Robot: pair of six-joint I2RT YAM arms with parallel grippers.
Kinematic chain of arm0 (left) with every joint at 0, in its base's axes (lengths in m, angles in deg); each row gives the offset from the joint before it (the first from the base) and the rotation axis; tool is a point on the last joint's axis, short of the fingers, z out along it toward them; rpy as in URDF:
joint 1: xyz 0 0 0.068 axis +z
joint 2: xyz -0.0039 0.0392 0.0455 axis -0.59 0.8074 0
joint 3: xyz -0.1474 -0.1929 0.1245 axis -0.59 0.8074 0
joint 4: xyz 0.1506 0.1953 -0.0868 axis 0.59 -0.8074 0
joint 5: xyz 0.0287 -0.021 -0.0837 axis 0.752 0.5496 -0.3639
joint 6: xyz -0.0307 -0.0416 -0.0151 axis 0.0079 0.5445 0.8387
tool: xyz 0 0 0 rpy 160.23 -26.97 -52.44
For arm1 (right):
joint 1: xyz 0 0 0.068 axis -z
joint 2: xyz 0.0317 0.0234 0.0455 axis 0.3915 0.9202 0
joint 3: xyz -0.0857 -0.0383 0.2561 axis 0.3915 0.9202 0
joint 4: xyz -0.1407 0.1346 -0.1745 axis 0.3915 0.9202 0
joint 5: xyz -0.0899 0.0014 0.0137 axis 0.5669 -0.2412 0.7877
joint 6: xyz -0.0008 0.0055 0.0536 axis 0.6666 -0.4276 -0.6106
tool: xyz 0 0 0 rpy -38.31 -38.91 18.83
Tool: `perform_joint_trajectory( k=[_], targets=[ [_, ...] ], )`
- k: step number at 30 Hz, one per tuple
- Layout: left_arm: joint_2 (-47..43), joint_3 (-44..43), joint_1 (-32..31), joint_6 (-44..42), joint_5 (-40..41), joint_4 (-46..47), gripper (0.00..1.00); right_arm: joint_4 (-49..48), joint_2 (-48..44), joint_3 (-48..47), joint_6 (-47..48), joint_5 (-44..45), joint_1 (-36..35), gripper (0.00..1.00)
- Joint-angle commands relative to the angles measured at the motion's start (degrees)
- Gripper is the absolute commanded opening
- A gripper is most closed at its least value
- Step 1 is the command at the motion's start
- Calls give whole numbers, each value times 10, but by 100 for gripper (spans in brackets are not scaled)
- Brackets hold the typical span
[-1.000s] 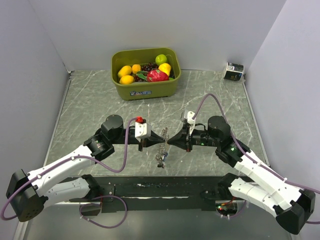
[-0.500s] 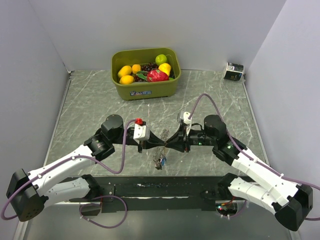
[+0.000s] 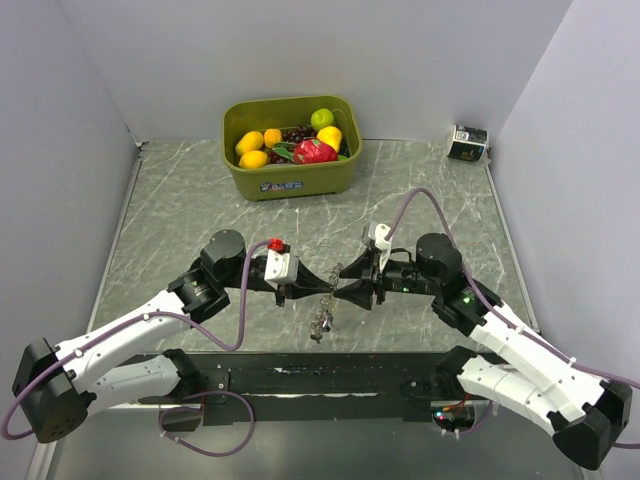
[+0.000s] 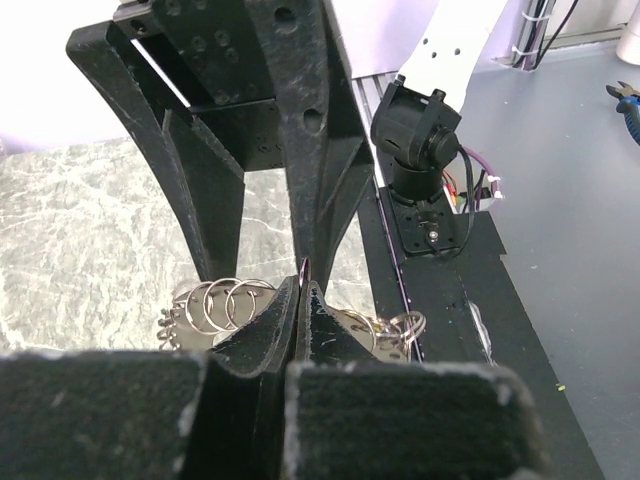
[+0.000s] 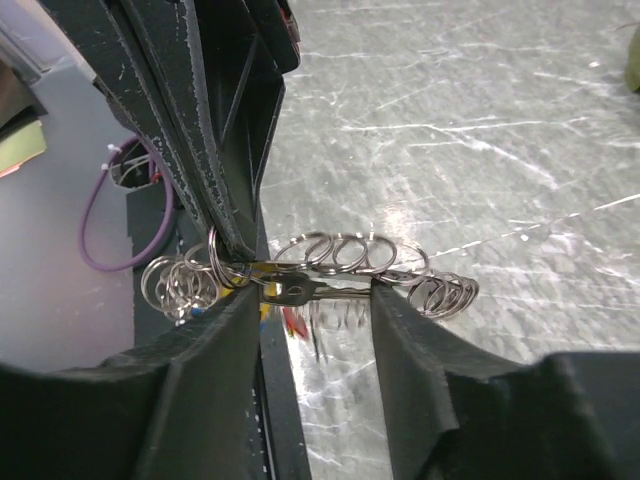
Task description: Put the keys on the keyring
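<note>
My left gripper [image 3: 312, 281] is shut on the thin metal keyring [image 4: 303, 268], which stands edge-on between its fingertips. Chains of small rings [image 4: 220, 302] hang on both sides of it. In the right wrist view the keyring [image 5: 213, 262] shows pinched by the left fingers [image 5: 215, 150]. My right gripper [image 5: 312, 298] faces them, open. A silver key [image 5: 315, 289] on the ring lies across the gap between its fingers. Red and yellow key heads [image 5: 290, 322] show blurred below. From above, the bunch of keys [image 3: 322, 322] dangles between both grippers.
A green bin [image 3: 290, 186] of fruit stands at the back of the marble table. A small dark box [image 3: 467, 142] sits in the far right corner. A black mat [image 3: 330, 376] runs along the near edge between the arm bases.
My right gripper has opened from shut. It closed in on the left gripper, then eased slightly back. The left gripper has stayed shut on the keyring, and the hanging bunch shifted a little.
</note>
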Motion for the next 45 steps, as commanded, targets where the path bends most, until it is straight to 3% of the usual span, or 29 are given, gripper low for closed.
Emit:
perform_joint_trajectory(
  k=[1, 10, 19, 32, 36, 37, 42, 45],
  targets=[
    [-18, -19, -7, -11, -23, 39, 1, -21, -29, 1, 9, 19, -1, 59],
    [-23, -17, -7, -12, -19, 34, 1, -47, -117, 34, 21, -6, -1, 65],
    [-18, -19, -7, -8, -20, 41, 1, -56, -95, 10, 30, -109, -1, 49],
    [-16, -21, -7, -5, -26, 37, 1, -99, -46, 6, 5, -109, -1, 45],
    [-16, -21, -7, -3, -28, 40, 1, -105, -34, 1, -2, -106, -1, 36],
    [-13, -21, -7, -4, -29, 38, 1, -105, -33, 0, -5, -103, -1, 29],
    [-11, -21, -7, -1, -34, 42, 1, -98, -21, -5, -6, -103, -1, 22],
    [-10, -26, -7, -4, -35, 35, 1, -84, -11, -11, -1, -96, -2, 9]
  ],
)
